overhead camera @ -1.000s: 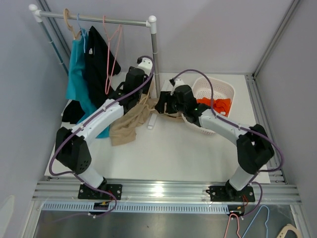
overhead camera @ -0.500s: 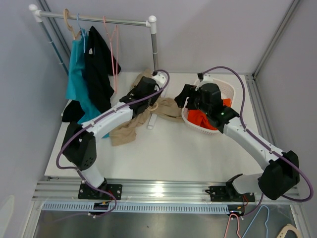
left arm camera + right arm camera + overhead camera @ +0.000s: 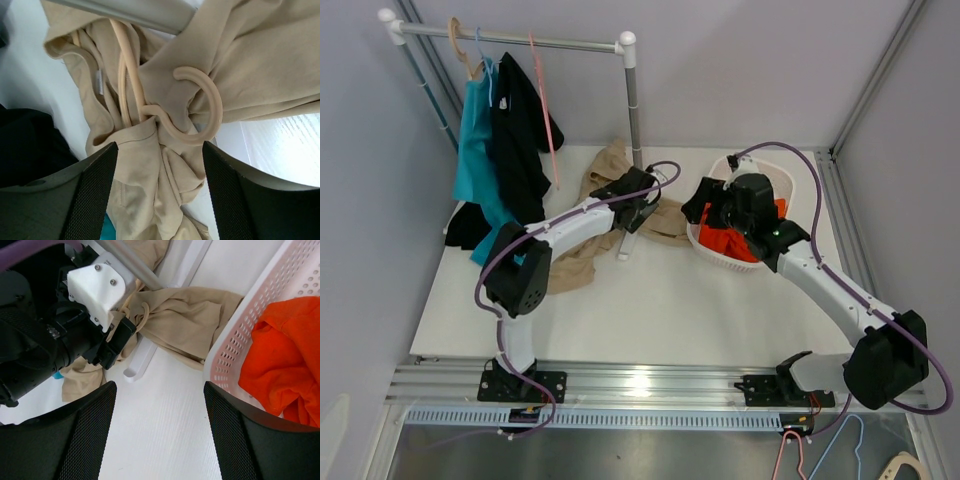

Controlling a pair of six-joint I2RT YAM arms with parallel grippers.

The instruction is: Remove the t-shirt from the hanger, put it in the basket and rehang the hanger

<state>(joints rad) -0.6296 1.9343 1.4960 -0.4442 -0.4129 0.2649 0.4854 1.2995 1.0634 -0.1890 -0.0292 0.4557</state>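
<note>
1. The left hand (image 3: 159,146) is spread wide with nothing in it. It hovers just over the beige t-shirt (image 3: 250,65), and as far as I can tell the fingers aren't touching cloth.
2. Just ahead of its fingertips, roughly centred in the gap, is the hook of the beige hanger (image 3: 216,100). The hanger's arm runs on into the collar, so the shirt isn't off yet. The whole bundle lies crumpled on the desk (image 3: 165,430) right under that hand, against the foot of the rack pole (image 3: 125,9).
3. The right hand (image 3: 157,390) is wide open too and empty, held above the desk. The shirt is ahead of it, and the white basket (image 3: 240,340) with an orange garment (image 3: 280,335) is off to one side.
4. My read is that this is the lining-up-a-grab stage. Next I'd guess one hand needs to pinch the hanger at the hook while the other takes fabric near the collar and pulls away. It's tricky because the cloth is bunched round the hook and it's all the same colour, so it'd be easy to grab both.
</note>
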